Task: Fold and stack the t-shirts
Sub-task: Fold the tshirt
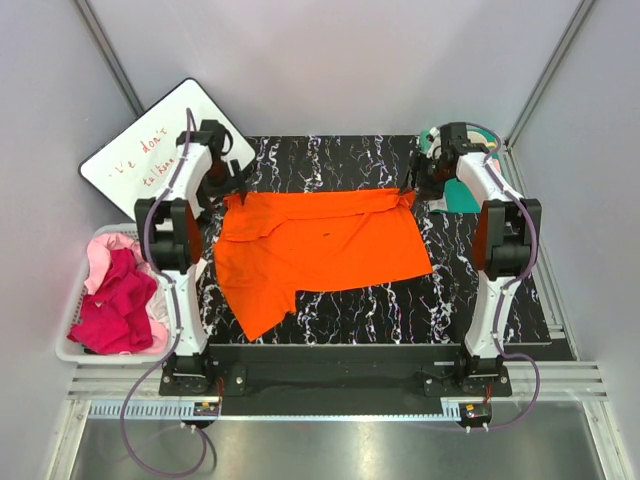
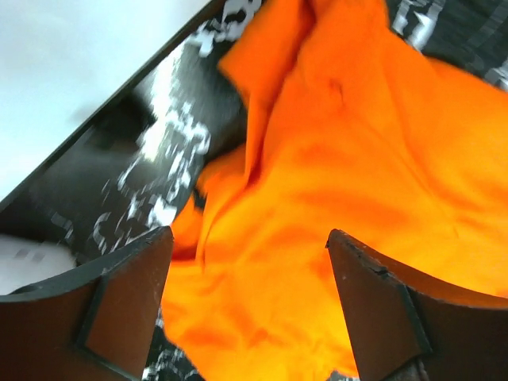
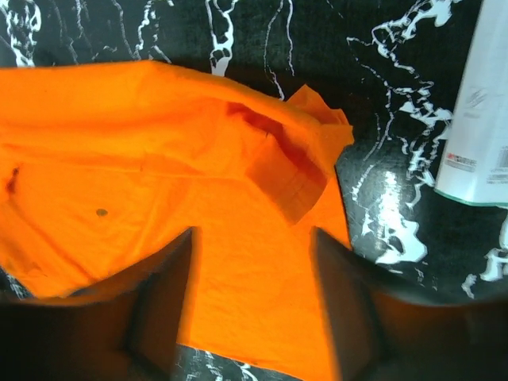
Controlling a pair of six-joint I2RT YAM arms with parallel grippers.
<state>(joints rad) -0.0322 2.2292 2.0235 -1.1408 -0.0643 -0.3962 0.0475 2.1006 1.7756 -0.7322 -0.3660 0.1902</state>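
The pink t-shirts [image 1: 118, 300] lay crumpled in a white basket [image 1: 68, 352] at the far left, off the table, probably waiting their turn. The left gripper [image 2: 246, 238] hovered low over the far left corner of the orange t-shirt [image 1: 320, 245]. Its fingers were spread wide and pinched nothing, a pose that suited laying that corner out flat. The orange t-shirt was spread across the middle of the black marbled table [image 1: 480, 300], mostly smooth. One part jutted toward the near left, the far edge was rumpled, and a small flap was doubled over at the far right corner. Over that corner hung the right gripper [image 3: 252, 238], its fingers likewise apart and holding nothing.
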